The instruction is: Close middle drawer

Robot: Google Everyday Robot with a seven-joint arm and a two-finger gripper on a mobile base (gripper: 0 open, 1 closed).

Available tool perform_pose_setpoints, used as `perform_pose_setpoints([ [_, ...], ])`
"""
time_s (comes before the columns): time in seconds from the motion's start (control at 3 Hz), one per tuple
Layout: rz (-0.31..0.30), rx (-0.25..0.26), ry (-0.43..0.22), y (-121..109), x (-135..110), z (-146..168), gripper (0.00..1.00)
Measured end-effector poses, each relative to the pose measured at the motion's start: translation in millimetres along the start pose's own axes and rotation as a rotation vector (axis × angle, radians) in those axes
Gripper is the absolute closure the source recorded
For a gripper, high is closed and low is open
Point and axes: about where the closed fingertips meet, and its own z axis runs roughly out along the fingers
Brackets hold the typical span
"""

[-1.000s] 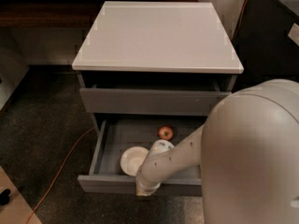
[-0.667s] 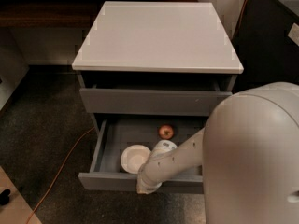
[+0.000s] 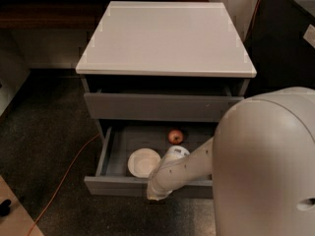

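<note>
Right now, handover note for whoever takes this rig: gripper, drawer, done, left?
Gripper: at the arm's end, low against the outside of the middle drawer front panel, near the panel's middle.
Middle drawer: pulled well out, with the white bowl near the front and the apple at the back, apart from each other.
Done: arm is in place at the front panel.
Left: push the drawer in until its front lines up with the upper drawer front.
Watch: orange cable on the floor to the drawer's left.
</note>
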Motion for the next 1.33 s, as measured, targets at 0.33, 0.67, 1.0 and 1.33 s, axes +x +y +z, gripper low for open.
perform_pose_setpoints([
  [0.33,0.001,0.043,-0.004,-19.5,8.6,3.9,1.00],
  [0.67,0.001,0.043,-0.004,-19.5,8.6,3.9,1.00],
  [1.0,0.026,0.063,-0.015,-27.3,16.8,6.2,1.00],
  [1.33,0.042,0.097,-0.034,-41.7,25.6,9.0,1.00],
])
